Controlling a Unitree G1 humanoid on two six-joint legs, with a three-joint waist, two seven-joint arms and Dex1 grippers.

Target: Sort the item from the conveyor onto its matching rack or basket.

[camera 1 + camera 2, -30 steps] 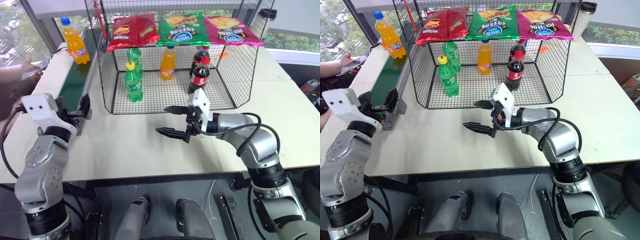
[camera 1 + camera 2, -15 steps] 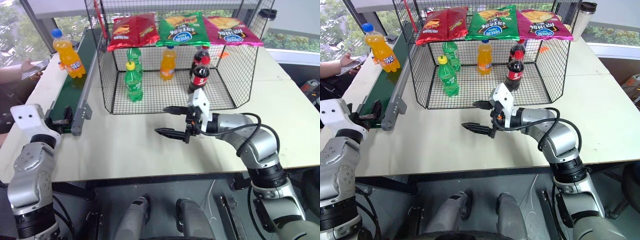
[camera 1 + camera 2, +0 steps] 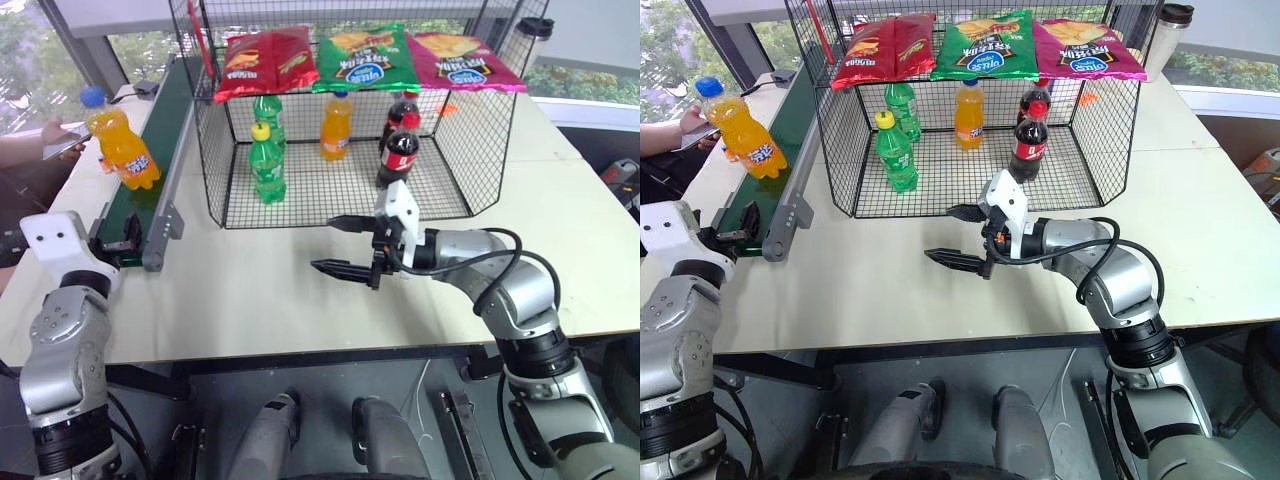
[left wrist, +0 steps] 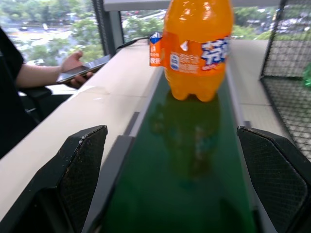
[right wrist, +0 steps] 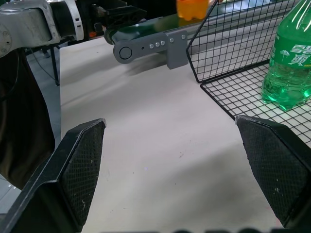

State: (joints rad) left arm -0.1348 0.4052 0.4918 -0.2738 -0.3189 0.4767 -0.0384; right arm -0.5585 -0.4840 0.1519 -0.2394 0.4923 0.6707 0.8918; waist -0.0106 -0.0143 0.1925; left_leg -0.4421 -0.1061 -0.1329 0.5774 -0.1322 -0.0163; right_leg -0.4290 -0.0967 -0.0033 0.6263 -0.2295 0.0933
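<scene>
The orange soda bottle (image 3: pixel 120 148) stands upright on the green conveyor belt (image 3: pixel 150 165), partway along it, along the left edge of the desk (image 3: pixel 250 300). It has a blue cap and an orange label. The left gripper (image 4: pixel 180 194) sits level at the end of the belt, pointing along it toward the bottle; its jaws are released and spread wide, with the bottle ahead of them and untouched. The right gripper (image 3: pixel 340 245) hangs over bare desk in front of the black wire cage (image 3: pixel 450 140), pointing toward the robot's left, jaws released and empty. Inside the cage stand two green soda bottles (image 3: pixel 267 165), another orange bottle (image 3: pixel 336 127) and two dark cola bottles (image 3: pixel 400 150) with red caps. Three crisp bags (image 3: pixel 362 58), red, green and pink, lie on the cage's top shelf. A person's hand (image 4: pixel 73 65) holds a phone (image 4: pixel 85 70) beyond the belt's outer side.
</scene>
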